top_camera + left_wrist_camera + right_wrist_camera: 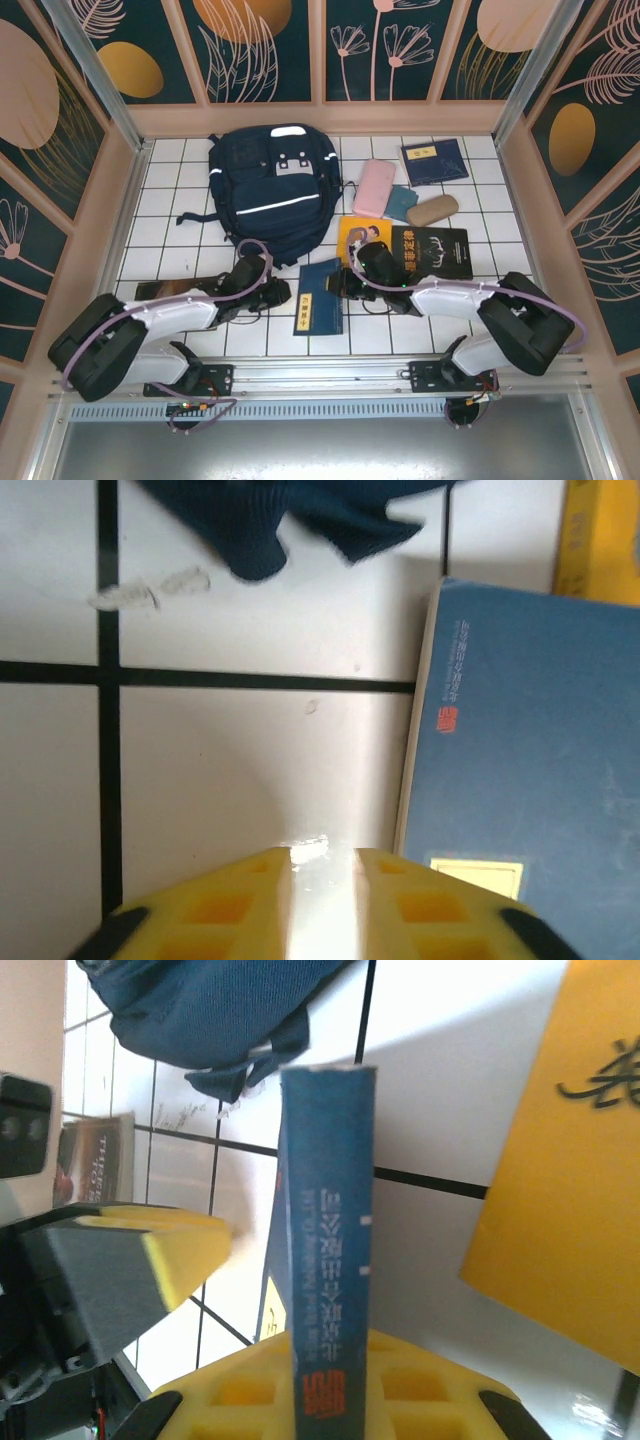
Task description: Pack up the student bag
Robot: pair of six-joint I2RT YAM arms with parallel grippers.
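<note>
The student bag [270, 190] lies flat at the back left of the tiled table, its lower fabric edge [280, 520] at the top of the left wrist view. A blue book [320, 298] lies in front of it between both grippers. My right gripper [345, 283] is shut on the book's spine [330, 1250], which stands edge-on between its yellow fingers [335, 1360]. My left gripper [322, 855] sits just left of the book [530, 760], its jaws a narrow gap apart over bare tile with nothing between them.
A yellow book [365, 240] and a black book [440, 250] lie right of the bag. Behind them are a pink case [373, 187], a teal item [402, 203], a tan case [432, 210] and a navy book [433, 160]. A dark book [165, 290] lies under the left arm.
</note>
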